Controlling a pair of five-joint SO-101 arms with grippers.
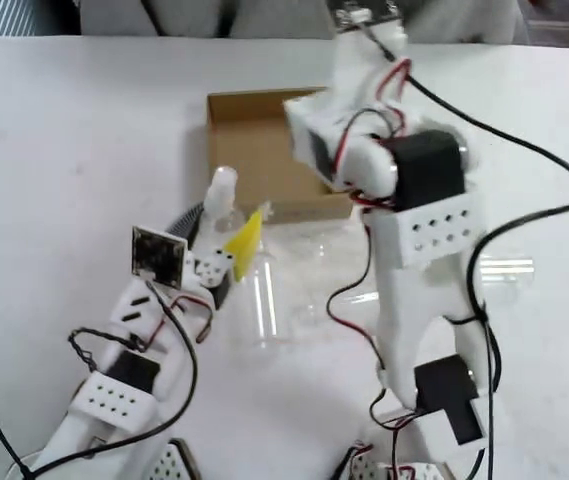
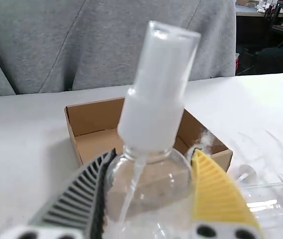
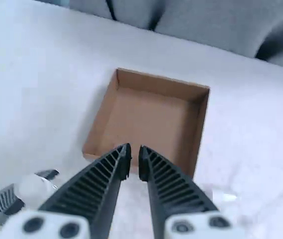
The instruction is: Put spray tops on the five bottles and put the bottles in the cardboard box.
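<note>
Below-left of the cardboard box [image 1: 249,150] in the high view, left gripper [image 1: 222,226] clamps the capped bottle [image 2: 148,172] upright; right gripper [image 3: 134,160] pinched together, empty.

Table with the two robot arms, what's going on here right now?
The left tool is shut on a clear bottle, held upright with a white spray top fitted on it, beside the cardboard box. The right tool hangs over the box with its fingers closed on nothing. The bottle has not gone into the box yet.
</note>
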